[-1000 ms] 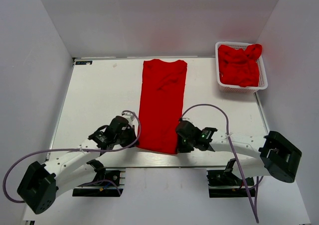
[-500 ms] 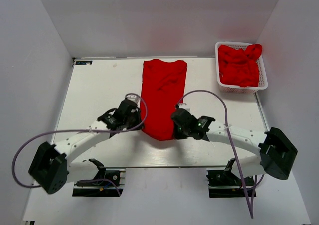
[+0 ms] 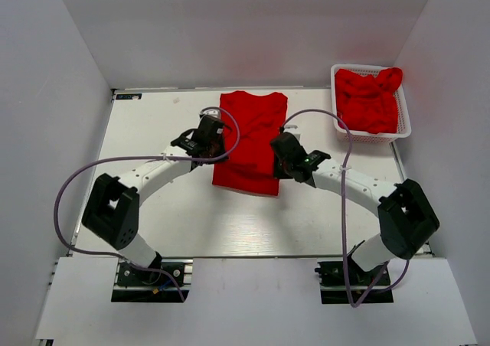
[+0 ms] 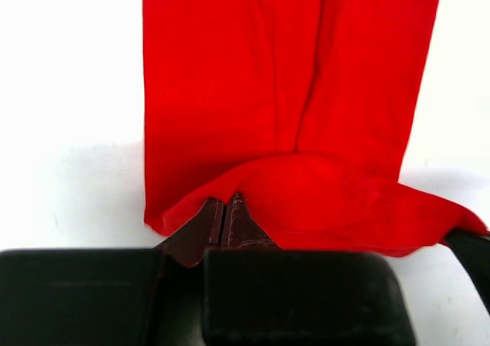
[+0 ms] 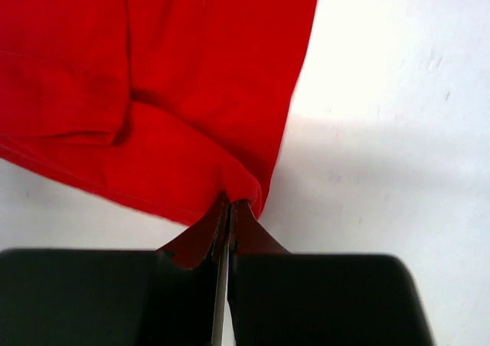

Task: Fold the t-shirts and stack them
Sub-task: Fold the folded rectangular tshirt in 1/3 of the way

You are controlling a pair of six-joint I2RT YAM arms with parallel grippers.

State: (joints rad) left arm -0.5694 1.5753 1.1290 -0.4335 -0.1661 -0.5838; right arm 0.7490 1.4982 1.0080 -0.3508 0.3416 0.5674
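A red t-shirt (image 3: pixel 249 135), folded into a long strip, lies in the middle of the white table. Its near end is lifted and doubled back toward the collar. My left gripper (image 3: pixel 215 148) is shut on the hem's left corner (image 4: pixel 230 193). My right gripper (image 3: pixel 279 158) is shut on the hem's right corner (image 5: pixel 237 189). Both hold the cloth well above the lower layer. More red t-shirts (image 3: pixel 369 97) lie crumpled in the basket at the back right.
The white lattice basket (image 3: pixel 373 135) stands at the table's back right corner. White walls close in the table on the left, back and right. Purple cables loop from both arms over the table.
Both grippers have carried the shirt's near hem away from the front edge toward the collar, folding the strip over itself. The arms are now stretched far forward.
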